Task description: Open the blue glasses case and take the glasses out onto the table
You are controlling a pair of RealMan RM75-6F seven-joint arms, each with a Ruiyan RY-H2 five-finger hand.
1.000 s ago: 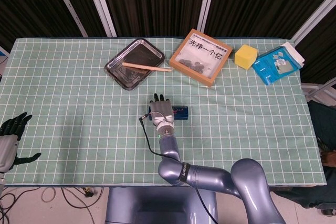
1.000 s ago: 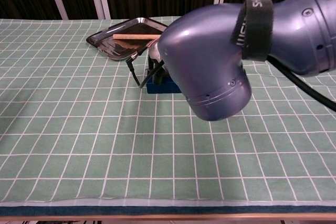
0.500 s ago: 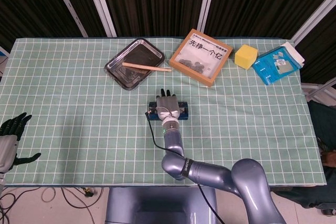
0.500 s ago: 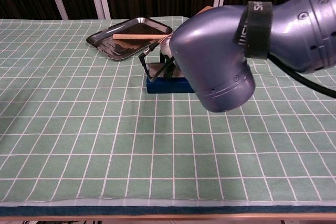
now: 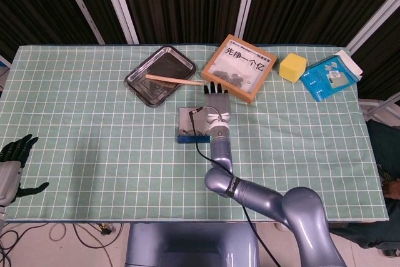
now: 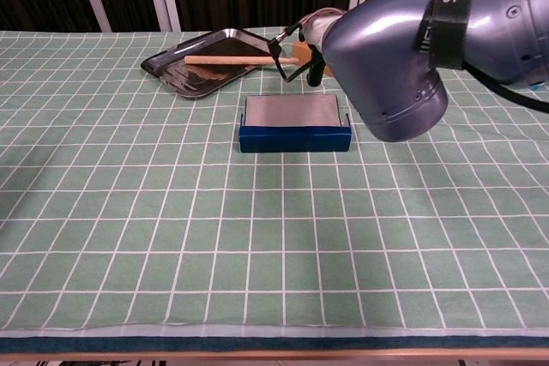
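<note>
The blue case (image 5: 193, 127) lies open mid-table, long axis three-to-nine, at about eight o'clock just beside the right hand (image 5: 217, 99), whose fingers stretch flat, apparently holding nothing; glasses unseen.

The blue glasses case (image 5: 193, 125) lies mid-worktop with bare cloth on its near and left sides, so passage from the near edge and the left edge is free. The right hand (image 5: 217, 100) and its forearm stand just beside the case's right end. Toward the far edge, the metal tray (image 5: 160, 75) and the wooden framed box (image 5: 239, 67) narrow the room behind it.
</note>
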